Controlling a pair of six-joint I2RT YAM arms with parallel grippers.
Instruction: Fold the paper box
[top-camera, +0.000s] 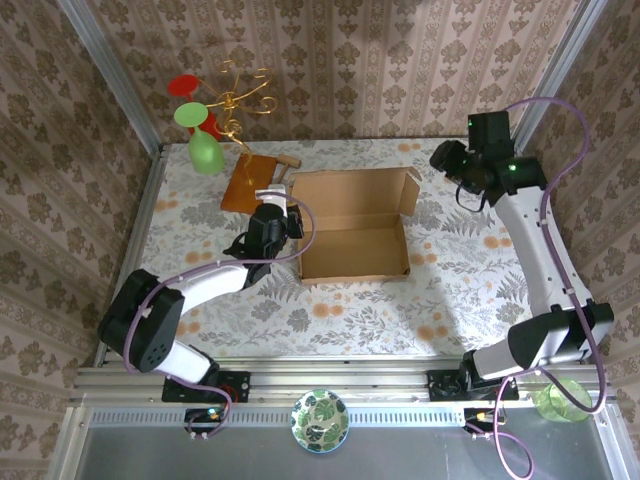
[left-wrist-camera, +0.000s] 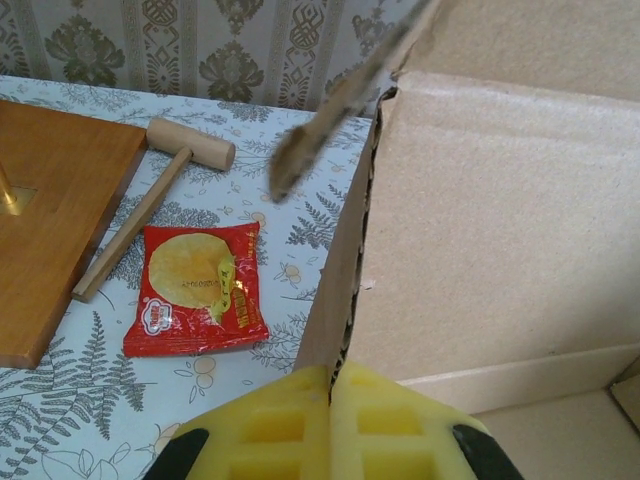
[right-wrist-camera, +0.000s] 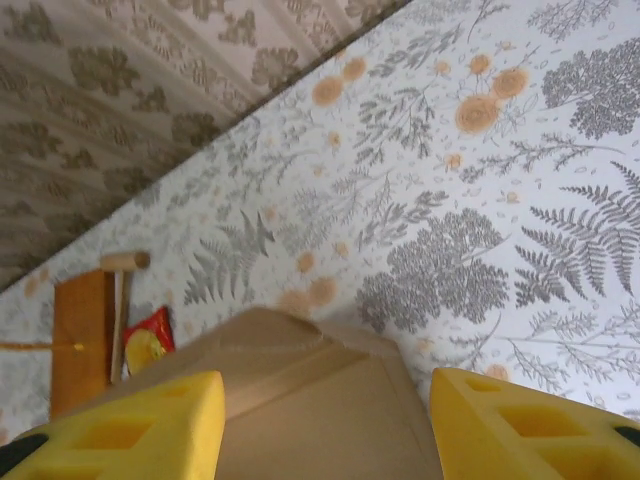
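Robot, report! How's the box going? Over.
Left gripper shut on big brown cardboard box wall. Right gripper open above a flap. Red snack packet beside box, not blocking.

Matt brown corrugated cardboard makes up the paper box, with rough fluting exposed along its cut edge. The wooden board has a smooth satin finish, the mallet is pale bare wood, and the red snack packet is glossy plastic film. A matt floral print covers the worktop. The left end effector is faced in matt yellow moulded plastic or foam.
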